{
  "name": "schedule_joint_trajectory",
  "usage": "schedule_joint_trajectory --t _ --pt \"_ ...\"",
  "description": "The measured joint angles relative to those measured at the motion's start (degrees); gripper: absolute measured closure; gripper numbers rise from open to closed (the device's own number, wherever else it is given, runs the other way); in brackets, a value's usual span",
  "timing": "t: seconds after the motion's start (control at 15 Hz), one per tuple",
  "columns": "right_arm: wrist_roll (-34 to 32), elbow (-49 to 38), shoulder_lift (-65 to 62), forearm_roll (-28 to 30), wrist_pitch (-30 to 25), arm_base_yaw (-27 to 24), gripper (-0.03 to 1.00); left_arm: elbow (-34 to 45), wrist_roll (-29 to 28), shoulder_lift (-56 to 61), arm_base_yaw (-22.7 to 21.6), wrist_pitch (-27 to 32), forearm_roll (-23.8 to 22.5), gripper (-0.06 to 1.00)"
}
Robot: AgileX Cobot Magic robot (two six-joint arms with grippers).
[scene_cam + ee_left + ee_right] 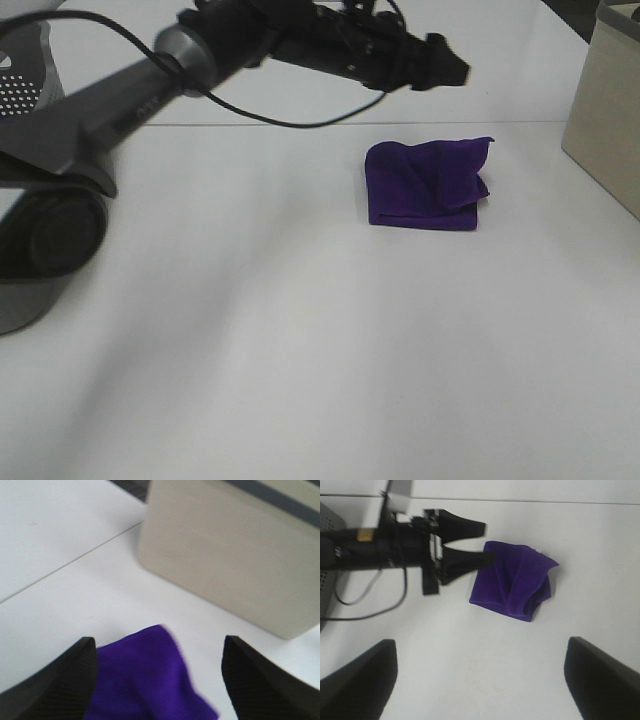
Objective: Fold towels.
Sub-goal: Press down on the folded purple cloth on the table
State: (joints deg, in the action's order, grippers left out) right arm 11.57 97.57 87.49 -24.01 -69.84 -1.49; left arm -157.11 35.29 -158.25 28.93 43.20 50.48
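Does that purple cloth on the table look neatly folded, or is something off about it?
Slightly off. The purple towel lies folded into a rough square on the white table, but its top layer is rumpled, with creases across it, and one corner sticks out past the edge on the side toward the beige box. Nothing looks spilled or damaged.

L gripper jaws spread wide, nothing btwn pads. Purple towel lies below, btwn fingers, rumpled, one corner pointing twd beige box. Box sits near towel, not touching. White table w/ seam line.
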Motion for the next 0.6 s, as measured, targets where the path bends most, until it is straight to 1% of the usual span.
schedule_joint_trajectory --t 0.07,0.13,0.2,0.27,0.47,0.6 --pt "0.00 0.00 0.46 0.29 0.00 0.00 0.13 0.00 -5.10 1.43 -2.52 2.75 -6.19 0.29" --pt "0.11 0.00 1.89 0.52 0.17 0.00 0.13 0.00 -9.00 2.75 -4.70 6.02 -11.46 0.29" --pt "1.55 0.00 4.24 -0.23 0.92 0.00 0.13 0.00 -11.40 3.78 -6.47 8.77 -14.78 0.29" --pt "3.72 0.00 7.51 -2.41 1.89 0.00 0.14 0.00 -12.89 4.41 -7.91 11.46 -16.33 0.29" --pt "15.64 0.00 17.36 -16.67 6.47 0.00 0.15 0.00 -14.27 5.21 -11.86 17.19 -17.70 0.29" --pt "23.20 0.00 23.49 -25.38 9.05 0.00 0.16 0.00 -14.32 5.21 -13.52 19.54 -17.82 0.29"
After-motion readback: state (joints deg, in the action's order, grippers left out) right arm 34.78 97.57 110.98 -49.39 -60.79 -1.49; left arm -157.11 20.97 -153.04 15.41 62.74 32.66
